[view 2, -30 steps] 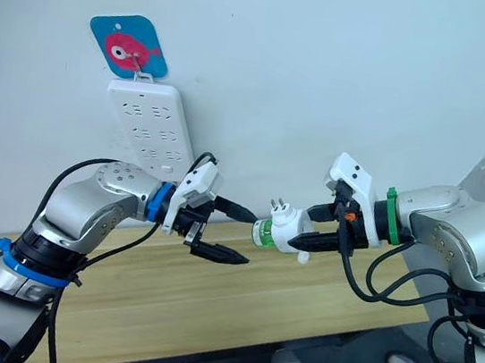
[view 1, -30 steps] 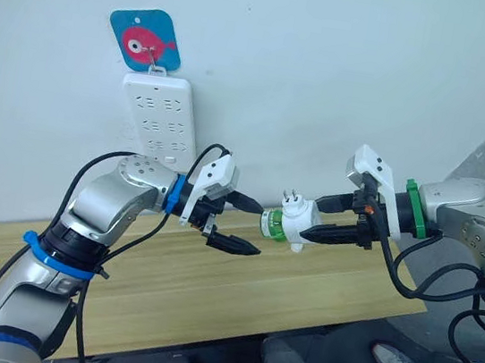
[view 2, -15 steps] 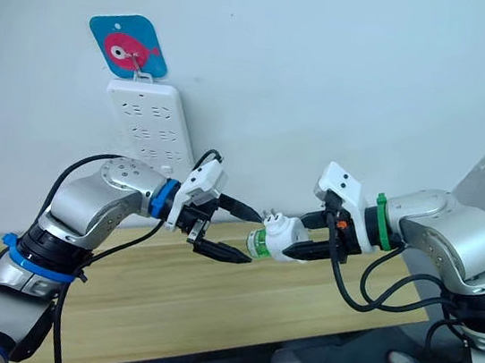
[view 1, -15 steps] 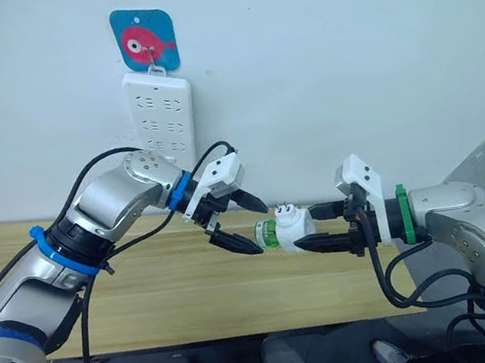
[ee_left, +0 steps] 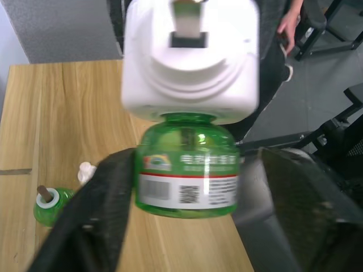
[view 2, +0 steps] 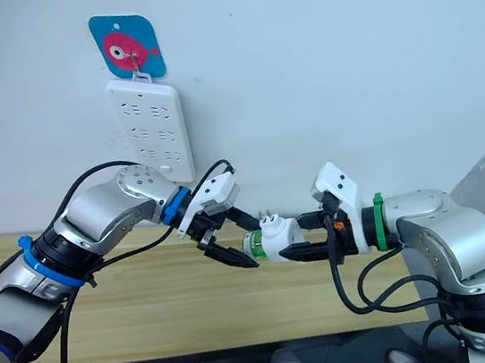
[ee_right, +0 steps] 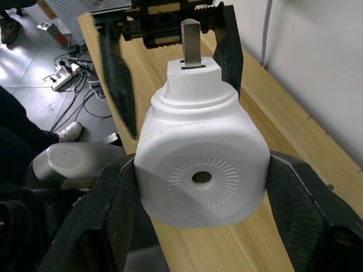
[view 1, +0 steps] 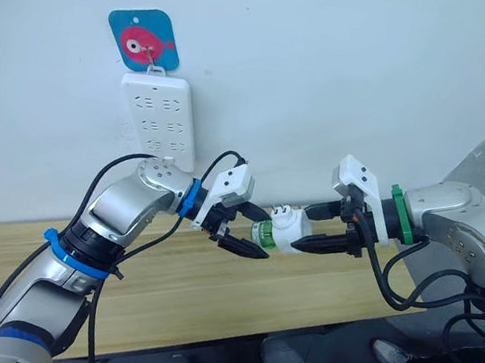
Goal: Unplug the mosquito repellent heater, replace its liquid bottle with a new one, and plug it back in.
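Note:
My right gripper (view 1: 301, 228) is shut on the white mosquito repellent heater (ee_right: 201, 170) and holds it in the air above the table, prongs up, with one finger on each side. A green liquid bottle (ee_left: 187, 175) with a labelled band is still fitted in the heater's base and points toward my left arm. My left gripper (view 1: 262, 234) is open, one finger on each side of that bottle; one finger lies close against the bottle and the other stands apart from it. Another green bottle (ee_left: 48, 204) with a wick stands on the table, with a small white cap (ee_left: 85, 170) beside it.
The white power strip (view 1: 156, 120) hangs on the wall under a blue fish plaque (view 1: 143, 38), up and to the left of both grippers. The wooden table (view 1: 162, 306) lies below. A person's hand (ee_left: 289, 22) and chairs show beyond the table's edge.
My left gripper has moved right until its fingers straddle the bottle. My right gripper carried the heater slightly left toward it.

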Controlling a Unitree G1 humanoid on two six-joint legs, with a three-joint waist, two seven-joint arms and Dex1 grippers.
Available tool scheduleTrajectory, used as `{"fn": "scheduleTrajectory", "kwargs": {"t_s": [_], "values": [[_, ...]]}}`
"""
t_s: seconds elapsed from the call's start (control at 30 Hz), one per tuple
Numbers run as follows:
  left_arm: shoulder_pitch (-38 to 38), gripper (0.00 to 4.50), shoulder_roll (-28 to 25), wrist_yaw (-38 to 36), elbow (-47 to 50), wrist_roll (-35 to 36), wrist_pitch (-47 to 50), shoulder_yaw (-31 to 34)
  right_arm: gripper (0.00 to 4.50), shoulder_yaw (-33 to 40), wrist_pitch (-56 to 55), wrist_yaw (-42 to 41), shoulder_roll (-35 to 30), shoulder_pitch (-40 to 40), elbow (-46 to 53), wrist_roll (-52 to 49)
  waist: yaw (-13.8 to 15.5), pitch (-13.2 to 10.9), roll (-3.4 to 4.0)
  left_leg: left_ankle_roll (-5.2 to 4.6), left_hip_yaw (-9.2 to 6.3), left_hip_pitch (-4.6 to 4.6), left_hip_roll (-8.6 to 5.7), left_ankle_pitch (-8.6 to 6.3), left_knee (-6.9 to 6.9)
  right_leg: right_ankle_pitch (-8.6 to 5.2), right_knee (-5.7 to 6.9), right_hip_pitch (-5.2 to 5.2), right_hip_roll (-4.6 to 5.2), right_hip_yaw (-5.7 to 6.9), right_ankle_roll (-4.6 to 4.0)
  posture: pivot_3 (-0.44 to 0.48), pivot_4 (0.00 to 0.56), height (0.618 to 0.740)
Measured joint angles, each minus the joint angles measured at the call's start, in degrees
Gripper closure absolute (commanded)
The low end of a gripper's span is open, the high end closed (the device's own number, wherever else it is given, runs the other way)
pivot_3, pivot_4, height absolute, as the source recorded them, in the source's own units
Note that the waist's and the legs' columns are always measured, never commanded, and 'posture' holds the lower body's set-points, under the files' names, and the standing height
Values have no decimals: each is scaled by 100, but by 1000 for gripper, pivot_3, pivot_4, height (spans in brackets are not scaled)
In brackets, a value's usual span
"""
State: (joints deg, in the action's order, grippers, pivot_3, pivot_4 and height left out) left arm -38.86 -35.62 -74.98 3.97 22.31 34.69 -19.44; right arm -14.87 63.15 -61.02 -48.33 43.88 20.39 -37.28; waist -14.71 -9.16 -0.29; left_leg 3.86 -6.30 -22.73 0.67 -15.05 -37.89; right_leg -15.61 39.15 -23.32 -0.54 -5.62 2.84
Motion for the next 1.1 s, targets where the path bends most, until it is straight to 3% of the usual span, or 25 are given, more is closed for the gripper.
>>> {"fn": "scheduleTrajectory", "kwargs": {"t_s": [0.07, 0.3, 0.47, 0.7, 0.9, 1.1], "values": [[0, 2267, 4, 0, -1, -18, -2, -12, 1553, 0, 5, -4, 7, 1, 18, 0, 0, 0, 0, 0, 0, 0, 0, 0, 0, 0, 0, 0, 0, 0, 0, -315, 97, 734], [0, 2267, 42, 29, -28, -111, -49, -21, 1553, -2, 29, 6, 25, 1, 20, 5, -6, 0, 0, 0, 0, 0, 0, 0, 0, 0, 0, 0, 0, 0, 0, -316, 102, 734], [101, 2267, 52, 39, -216, -211, -245, -24, 5, 134, -86, 26, 43, 4, 19, 6, -26, 0, 0, 0, 0, 0, 0, 0, 0, 0, 1, 0, 0, 0, 0, -316, 102, 734], [589, 2267, 185, -23, -411, 250, -117, 431, 0, 1246, -511, 291, -225, -481, 51, -21, -3, 0, 0, 0, -2, -4, -1, 0, 0, 0, 0, 1, 3, 4, 0, -299, 105, 734], [918, 2267, 466, 68, -365, 1438, 840, 1260, 0, 2894, -20, 1329, 572, -1336, 768, -1270, 23, 1, -1, -1, -1, 2, -1, 0, -9, 0, 22, 2, 1, 0, 0, -302, 109, 734], [945, 2267, 664, 452, -204, 2238, 1567, 1806, 0, 3460, 373, 2766, 1477, -1726, 1054, -2769, 20, 2, -1, 0, 4, 13, 1, 0, -9, -1, 32, 6, -4, -6, 1, -316, 104, 734]]}}
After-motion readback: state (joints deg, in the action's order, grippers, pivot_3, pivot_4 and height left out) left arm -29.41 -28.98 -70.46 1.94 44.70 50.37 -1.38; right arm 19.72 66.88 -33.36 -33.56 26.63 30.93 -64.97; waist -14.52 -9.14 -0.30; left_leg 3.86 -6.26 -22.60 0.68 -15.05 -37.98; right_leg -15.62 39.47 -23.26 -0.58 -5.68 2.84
